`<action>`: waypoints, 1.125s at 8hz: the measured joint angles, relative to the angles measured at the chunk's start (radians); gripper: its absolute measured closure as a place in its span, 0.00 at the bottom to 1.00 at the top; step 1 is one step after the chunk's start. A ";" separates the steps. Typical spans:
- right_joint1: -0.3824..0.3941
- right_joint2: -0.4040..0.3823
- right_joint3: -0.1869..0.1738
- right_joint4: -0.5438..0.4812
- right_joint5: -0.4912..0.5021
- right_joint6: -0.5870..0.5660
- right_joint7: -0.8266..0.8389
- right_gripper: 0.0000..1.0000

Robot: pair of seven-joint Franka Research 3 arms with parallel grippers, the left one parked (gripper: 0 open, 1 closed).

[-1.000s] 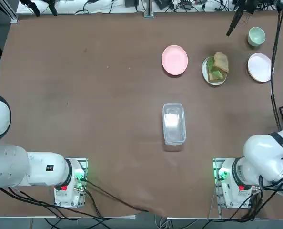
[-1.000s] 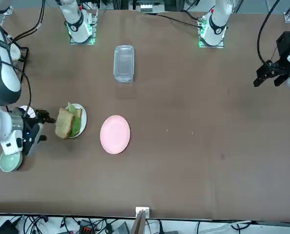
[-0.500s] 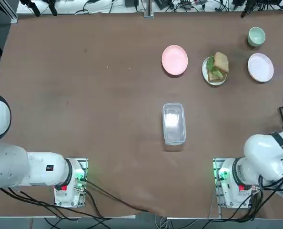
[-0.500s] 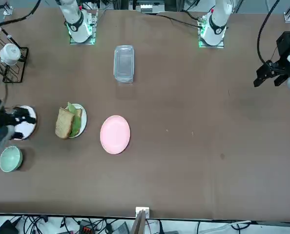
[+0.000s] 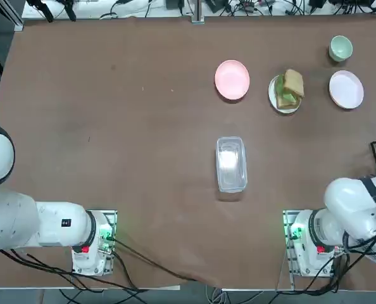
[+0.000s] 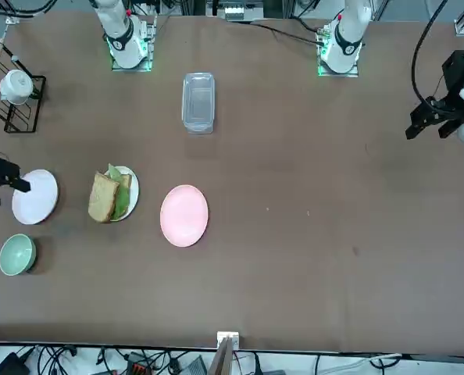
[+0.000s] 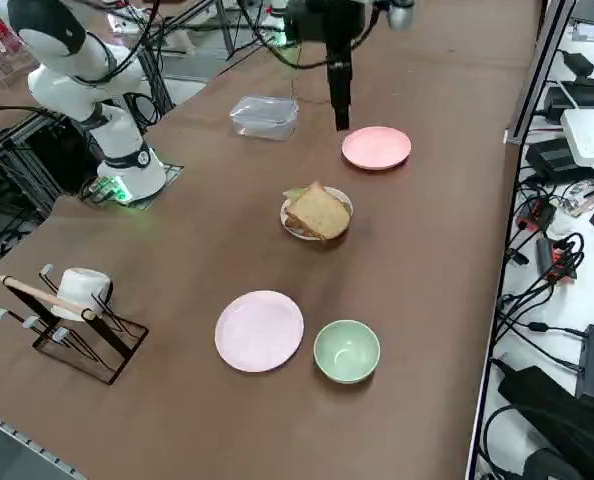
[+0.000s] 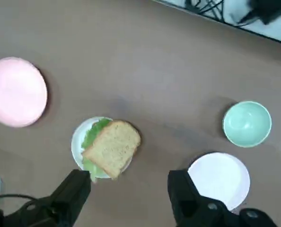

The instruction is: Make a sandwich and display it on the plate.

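A: Where's the sandwich [image 5: 288, 89]?
B: On the small white plate [image 5: 274, 93], assembled. Top bread slice sits skewed and overhangs the rim on one side, lettuce sticks out from under it on the other.
A: Neighbours?
B: Taking that plate as reference, in the top view: pink plate [image 5: 231, 80] just left of it, a second pale plate [image 5: 346, 89] to its right, green cup [image 5: 340, 48] up and to the right. Clear lidded container [image 5: 231, 163] sits toward the robot's side, well apart.
A: Right gripper?
B: Right gripper [image 8: 127, 187] hangs in the air above the table, off the sandwich plate. Jaws spread wide, nothing between them. In the wrist view the sandwich plate shows near one finger [image 8: 73, 190], the pale plate near the other.
A: Anything else on the table?
B: Wire rack [image 7: 72, 328] with a white mug [image 7: 81, 288] on it, well past the pale plate on the far side from the sandwich.
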 joint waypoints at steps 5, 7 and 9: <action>0.218 -0.183 -0.386 -0.004 0.247 -0.005 0.097 0.00; 0.391 -0.298 -0.701 -0.052 0.413 -0.006 0.091 0.00; 0.567 -0.394 -0.919 -0.156 0.449 0.004 0.091 0.00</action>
